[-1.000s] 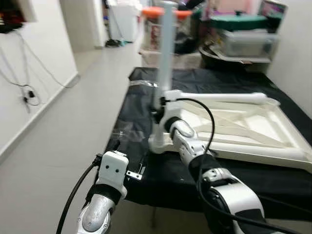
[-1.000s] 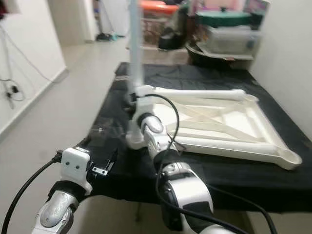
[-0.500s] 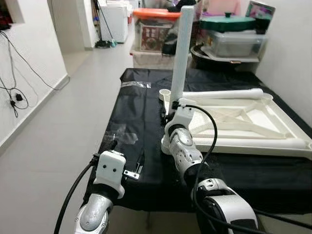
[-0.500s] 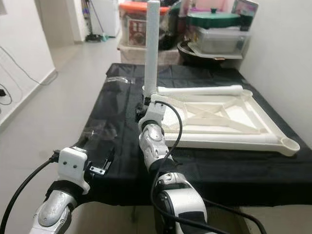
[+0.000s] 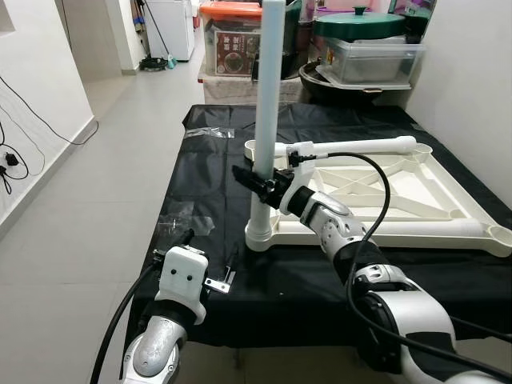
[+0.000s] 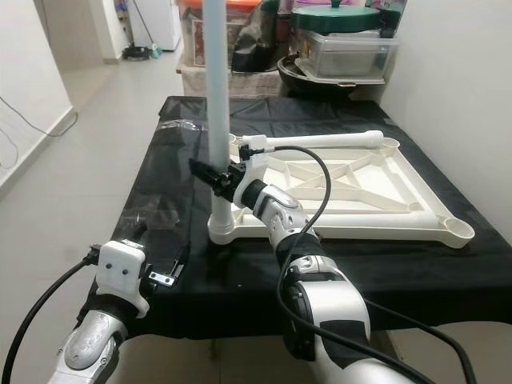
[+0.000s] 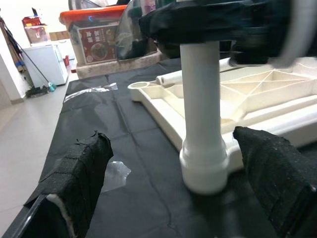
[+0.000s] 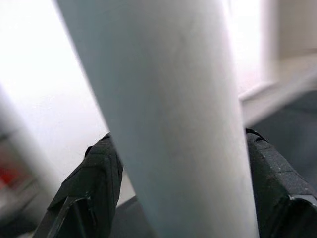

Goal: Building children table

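White plastic tabletop point(image 5: 448, 196), laid upside down on black cloth point(image 5: 208, 176); stiff, prob. light. Leg point(image 5: 268, 96) is held upright in near corner socket, right gripper open around mid-shaft; smooth, slippery, so grip low. Left gripper point(image 7: 198, 193) is spread wide, nr leg base.

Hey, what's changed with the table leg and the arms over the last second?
The right gripper is open around the upright white leg in the tabletop's near corner socket; its arm has swung out rightward. The left gripper stays open, low before the leg.
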`<state>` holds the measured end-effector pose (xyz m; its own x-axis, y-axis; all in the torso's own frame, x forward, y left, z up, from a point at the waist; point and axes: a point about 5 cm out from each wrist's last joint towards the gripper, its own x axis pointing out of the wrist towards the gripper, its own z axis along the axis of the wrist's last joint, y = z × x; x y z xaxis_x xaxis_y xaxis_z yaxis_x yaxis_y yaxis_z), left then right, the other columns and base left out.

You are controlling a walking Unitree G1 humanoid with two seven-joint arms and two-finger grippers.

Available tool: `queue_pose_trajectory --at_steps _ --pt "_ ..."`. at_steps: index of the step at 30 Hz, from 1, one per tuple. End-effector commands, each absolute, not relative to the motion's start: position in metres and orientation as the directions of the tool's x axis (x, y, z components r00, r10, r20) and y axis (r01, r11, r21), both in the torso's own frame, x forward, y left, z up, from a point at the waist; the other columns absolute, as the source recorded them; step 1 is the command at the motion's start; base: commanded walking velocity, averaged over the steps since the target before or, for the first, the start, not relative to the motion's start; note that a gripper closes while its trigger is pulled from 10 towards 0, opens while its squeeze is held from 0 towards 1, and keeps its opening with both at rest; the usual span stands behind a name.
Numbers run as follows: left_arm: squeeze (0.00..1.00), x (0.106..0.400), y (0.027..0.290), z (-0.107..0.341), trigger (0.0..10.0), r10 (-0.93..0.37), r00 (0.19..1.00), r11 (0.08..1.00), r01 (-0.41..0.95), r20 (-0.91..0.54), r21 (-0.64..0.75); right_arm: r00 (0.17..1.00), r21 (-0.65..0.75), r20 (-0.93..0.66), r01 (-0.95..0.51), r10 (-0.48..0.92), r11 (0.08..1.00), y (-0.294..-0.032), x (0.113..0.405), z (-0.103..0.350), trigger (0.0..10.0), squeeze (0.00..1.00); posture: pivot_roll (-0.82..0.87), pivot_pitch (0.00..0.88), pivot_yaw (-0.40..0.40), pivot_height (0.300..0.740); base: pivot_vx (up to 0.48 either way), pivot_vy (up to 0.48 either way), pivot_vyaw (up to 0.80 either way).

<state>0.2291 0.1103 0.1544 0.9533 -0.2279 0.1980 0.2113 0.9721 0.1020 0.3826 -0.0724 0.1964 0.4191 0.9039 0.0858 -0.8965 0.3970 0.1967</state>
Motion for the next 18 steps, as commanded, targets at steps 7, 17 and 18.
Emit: queue_pose_trajectory --at_steps 7,17,18 --pt "0.00 0.229 0.108 0.153 10.0 -0.239 0.951 0.970 0.224 0.194 0.095 0.068 0.180 -0.002 -0.981 0.998 0.067 -0.040 0.363 0.192 10.0 0.00 0.02 0.000 -0.045 0.740 0.000 0.000 0.00" --pt "0.00 0.228 0.108 0.152 10.0 -0.237 0.953 0.970 0.223 0.189 0.093 0.331 0.130 0.036 -0.937 0.943 0.324 -0.039 0.374 0.189 0.0 0.00 0.03 0.000 -0.050 0.740 0.000 0.000 0.00" --pt "0.00 0.228 0.108 0.152 10.0 -0.237 0.953 0.970 0.223 0.189 0.093 0.407 0.128 0.052 -0.909 0.912 0.398 -0.040 0.378 0.192 0.0 0.00 0.03 0.000 -0.050 0.740 0.000 0.000 0.00"
